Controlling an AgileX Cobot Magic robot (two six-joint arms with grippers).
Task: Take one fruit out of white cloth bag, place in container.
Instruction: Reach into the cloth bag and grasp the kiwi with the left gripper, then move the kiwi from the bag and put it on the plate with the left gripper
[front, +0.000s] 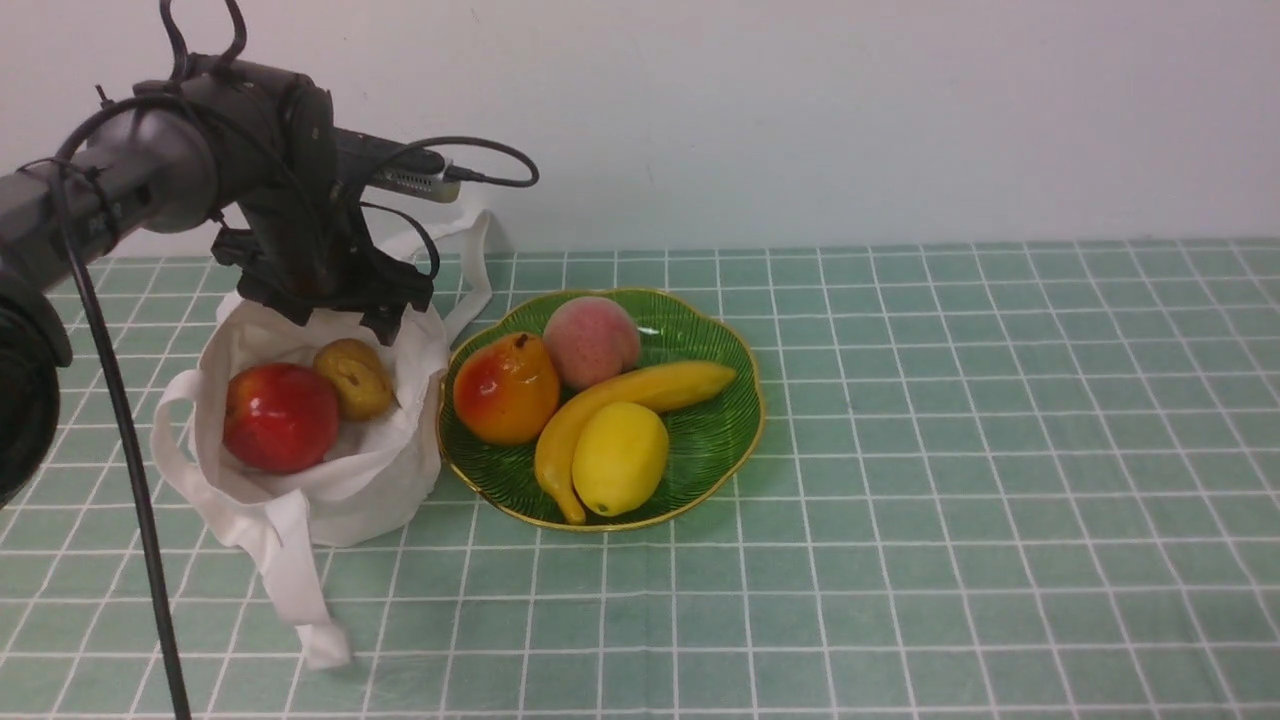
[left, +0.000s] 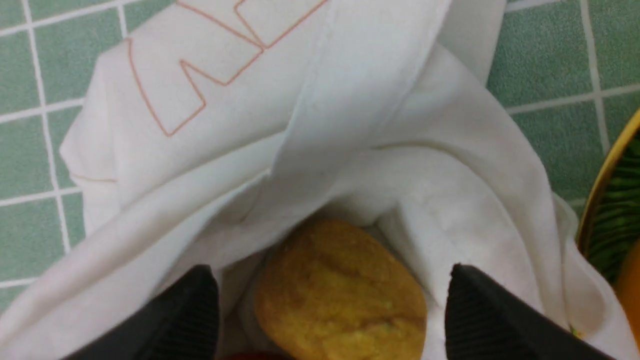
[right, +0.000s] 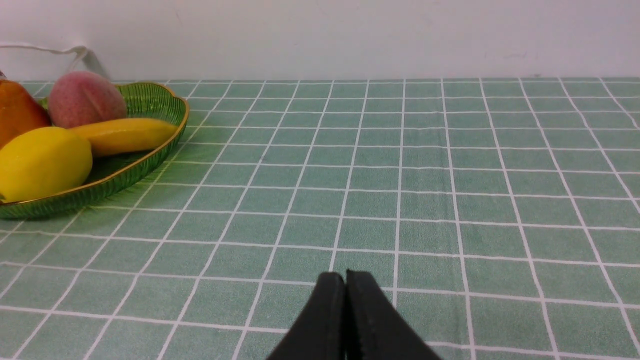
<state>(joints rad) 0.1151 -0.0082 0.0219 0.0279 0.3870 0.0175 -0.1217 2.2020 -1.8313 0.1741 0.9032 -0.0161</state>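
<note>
The white cloth bag (front: 330, 480) lies open on the table's left, holding a red apple (front: 280, 416) and the small olive-brown fruit (front: 355, 379). My left gripper (front: 335, 315) hangs open just above the bag's mouth, over that fruit. In the left wrist view the fruit (left: 340, 295) sits between the two spread black fingers (left: 192, 315), untouched, with bag cloth (left: 350, 125) folded around it. The green plate (front: 715, 440) stands right of the bag. My right gripper (right: 345, 280) is shut and empty, low over bare tablecloth right of the plate (right: 150, 100); it is outside the front view.
The plate holds an orange-red pear (front: 506, 388), a peach (front: 591, 341), a banana (front: 640, 395) and a lemon (front: 620, 458). A bag strap (front: 300, 600) trails toward the front edge; another strap (front: 470, 270) rises at the back by the wall. A black cable (front: 140, 500) hangs at the left.
</note>
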